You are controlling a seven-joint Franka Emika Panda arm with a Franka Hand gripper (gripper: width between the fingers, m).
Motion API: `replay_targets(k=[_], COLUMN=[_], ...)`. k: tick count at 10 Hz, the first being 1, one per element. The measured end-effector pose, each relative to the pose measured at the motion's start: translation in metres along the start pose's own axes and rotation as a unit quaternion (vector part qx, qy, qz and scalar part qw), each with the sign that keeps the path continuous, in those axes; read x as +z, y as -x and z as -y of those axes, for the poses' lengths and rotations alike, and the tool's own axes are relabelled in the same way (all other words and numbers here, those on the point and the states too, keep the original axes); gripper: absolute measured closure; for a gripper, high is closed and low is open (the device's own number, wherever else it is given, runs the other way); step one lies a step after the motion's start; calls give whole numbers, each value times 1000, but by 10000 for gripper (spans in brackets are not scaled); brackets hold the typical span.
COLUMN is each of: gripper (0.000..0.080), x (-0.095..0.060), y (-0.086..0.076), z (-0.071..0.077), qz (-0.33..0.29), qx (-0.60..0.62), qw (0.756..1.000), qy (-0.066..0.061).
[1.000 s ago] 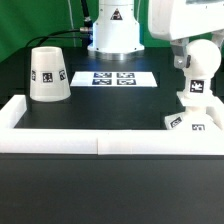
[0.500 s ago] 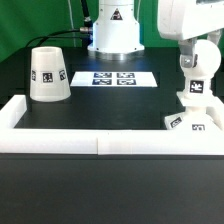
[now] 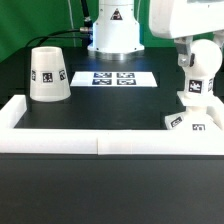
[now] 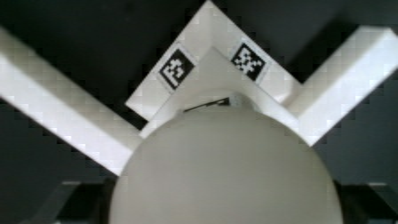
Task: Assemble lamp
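The white bulb point(image 3: 195, 85) stands upright on the squat white base point(image 3: 192, 122) at the exterior view's right, in the corner of the white rail. My gripper point(image 3: 201, 58) comes down from above and is shut on the bulb's upper part. In the wrist view the bulb point(image 4: 222, 160) fills the space between my dark fingers point(image 4: 75, 200), with my gripper point(image 4: 217, 205) closed round it and the tagged base point(image 4: 210, 62) below. The white cone shade point(image 3: 47, 75) stands alone at the exterior view's left.
A white rail point(image 3: 100, 146) runs along the front and up both sides of the black table. The marker board point(image 3: 112, 78) lies at the back middle, in front of the white robot pedestal point(image 3: 112, 35).
The arm's upper body swung a little to the exterior view's right and back. The bulb's tag has shifted slightly, so the bulb has turned a little on the base.
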State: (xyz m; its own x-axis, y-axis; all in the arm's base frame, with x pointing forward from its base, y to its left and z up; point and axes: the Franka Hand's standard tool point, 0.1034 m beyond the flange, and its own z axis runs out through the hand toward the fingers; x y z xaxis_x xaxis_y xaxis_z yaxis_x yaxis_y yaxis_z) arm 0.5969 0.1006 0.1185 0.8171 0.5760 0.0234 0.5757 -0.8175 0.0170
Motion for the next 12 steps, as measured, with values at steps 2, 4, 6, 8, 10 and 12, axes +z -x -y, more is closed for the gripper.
replay_targets(k=[2,4,6,8,10,12], gripper=[222,222,222,222,222,222], x=[0,0,0,0,1,0], y=[0,1,1,1,1,2], z=[0,0,0,0,1,1], qz=[0,0,0,1,1,8], qx=[89,172,261,346,429,516], qw=[996,985,965,938,903,856], qy=[0,-1,-1,-1,-1,-10])
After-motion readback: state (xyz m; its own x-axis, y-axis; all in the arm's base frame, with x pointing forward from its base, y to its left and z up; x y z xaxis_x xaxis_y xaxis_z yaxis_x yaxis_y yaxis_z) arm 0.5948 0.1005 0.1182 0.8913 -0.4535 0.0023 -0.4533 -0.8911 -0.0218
